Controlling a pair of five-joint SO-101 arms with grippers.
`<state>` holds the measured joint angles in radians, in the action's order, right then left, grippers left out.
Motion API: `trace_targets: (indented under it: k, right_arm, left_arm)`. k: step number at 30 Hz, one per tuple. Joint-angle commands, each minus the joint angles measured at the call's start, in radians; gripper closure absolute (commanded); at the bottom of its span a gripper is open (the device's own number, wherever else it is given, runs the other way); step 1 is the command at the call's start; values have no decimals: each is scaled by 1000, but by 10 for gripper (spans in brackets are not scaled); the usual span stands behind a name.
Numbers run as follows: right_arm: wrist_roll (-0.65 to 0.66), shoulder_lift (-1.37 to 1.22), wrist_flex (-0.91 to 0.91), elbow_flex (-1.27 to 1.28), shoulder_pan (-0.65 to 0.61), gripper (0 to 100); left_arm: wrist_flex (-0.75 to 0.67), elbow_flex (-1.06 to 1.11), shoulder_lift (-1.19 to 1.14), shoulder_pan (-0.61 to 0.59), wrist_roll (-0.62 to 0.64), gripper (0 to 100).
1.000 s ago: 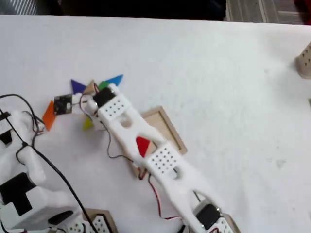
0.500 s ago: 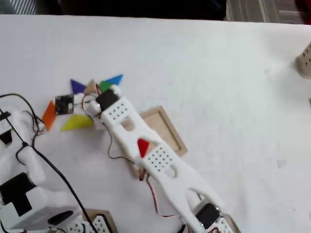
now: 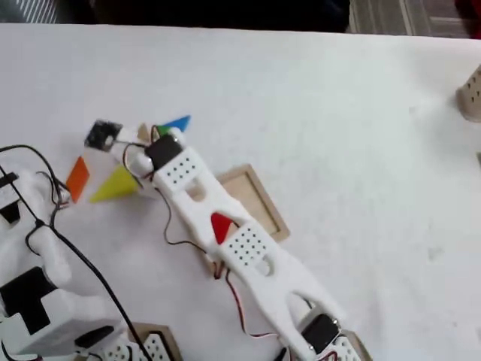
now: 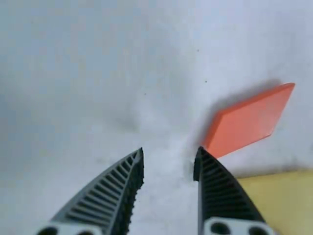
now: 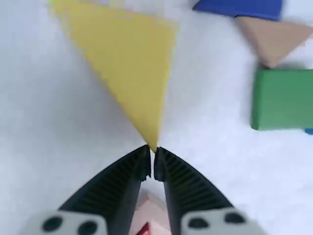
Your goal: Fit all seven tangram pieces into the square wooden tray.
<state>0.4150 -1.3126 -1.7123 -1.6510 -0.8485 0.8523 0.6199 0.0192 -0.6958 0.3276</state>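
Observation:
The square wooden tray point(image 3: 259, 197) lies mid-table, partly under my right arm. A red triangle point(image 3: 220, 226) sits in it. My right gripper point(image 5: 152, 157) is shut, its tips touching the corner of the flat yellow triangle point(image 5: 128, 58) point(image 3: 116, 185). Beyond it lie a dark blue piece point(image 5: 240, 7), a tan triangle point(image 5: 277, 36) and a green square point(image 5: 282, 99). My left gripper point(image 4: 168, 157) is open just above the table, with the orange parallelogram point(image 4: 249, 120) point(image 3: 77, 178) beside one finger. A light blue triangle point(image 3: 177, 122) lies at the far side of the group.
My left arm point(image 3: 34, 301) is folded at the near left corner, with black cables point(image 3: 75, 256) trailing across the table. Wooden bases point(image 3: 154, 342) sit at the near edge. A perforated tan object point(image 3: 470, 94) stands at the right edge.
My right wrist swung toward the far left and its black camera now covers the purple piece. The yellow triangle came out from under the arm and slid left, toward the orange parallelogram.

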Motion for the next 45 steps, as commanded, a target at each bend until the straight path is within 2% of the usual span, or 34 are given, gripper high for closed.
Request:
trace_targets:
  k: [1, 5, 7, 12, 19, 26, 32, 37, 40, 45]
  right_arm:
    - [-66, 101, -4, -5, -61, 932]
    - [31, 50, 64, -6, -77, 745]
    - [110, 16, 97, -11, -65, 685]
    - [233, -31, 165, -12, -67, 677]
    - [425, -12, 99, -11, -110, 676]
    - [437, -21, 185, -2, -127, 678]
    - [436, -58, 312, 103, -127, 680]
    - [434, -44, 317, 121, -124, 680]
    - [460, -38, 271, 121, -119, 729]
    - [520, -36, 205, 121, -110, 991]
  left_arm:
    - [-17, -5, 39, 12, 12, 819]
    - [-17, -5, 39, 10, 14, 819]
    - [-17, -5, 39, -1, 14, 819]
    - [-17, -5, 39, -7, 15, 819]
    - [-18, -5, 39, -7, 14, 819]
    - [-18, -5, 41, -7, 12, 819]
    - [-18, -5, 41, -18, 12, 819]
    - [-18, -5, 41, -18, 12, 819]
    - [-18, -6, 41, -47, 15, 819]
    - [-18, -12, 44, -127, 54, 819]
